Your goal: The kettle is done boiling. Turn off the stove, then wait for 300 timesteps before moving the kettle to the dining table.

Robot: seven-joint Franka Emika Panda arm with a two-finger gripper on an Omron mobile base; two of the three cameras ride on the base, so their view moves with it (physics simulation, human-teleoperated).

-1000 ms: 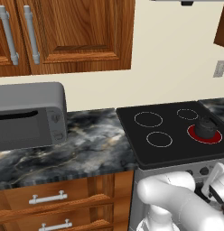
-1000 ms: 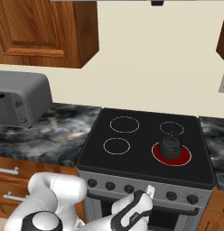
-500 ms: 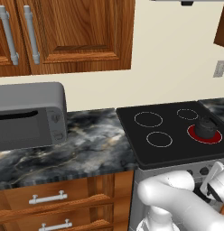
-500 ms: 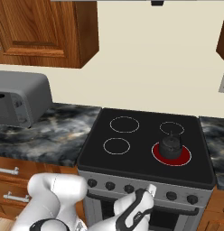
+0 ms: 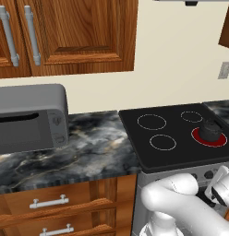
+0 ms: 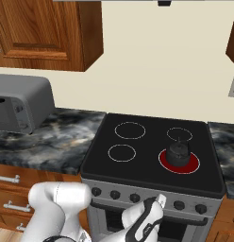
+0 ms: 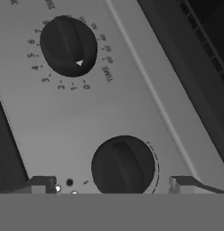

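The small dark kettle [image 5: 210, 130] [image 6: 178, 152] sits on the front right burner [image 6: 179, 163], which glows red on the stove's black cooktop [image 5: 171, 138] [image 6: 147, 146]. My gripper [image 7: 113, 185] [image 6: 159, 202] is open in front of the stove's grey knob panel [image 7: 86, 122]. Its two fingertips [image 7: 41, 184] stand either side of a black knob [image 7: 123, 166] without touching it. A second knob [image 7: 68, 45] with a numbered dial lies further up the panel. The dining table is out of view.
A grey microwave [image 5: 31, 117] [image 6: 20, 101] stands on the marbled counter [image 5: 98, 147] left of the stove. Wood cabinets [image 5: 79, 32] hang above, and drawers [image 5: 51, 203] sit under the counter. A wall outlet [image 5: 224, 70] is at the far right.
The hand has crept slightly closer to the stove's knob row. The jaws have stayed open, and the kettle and red burner are unchanged.
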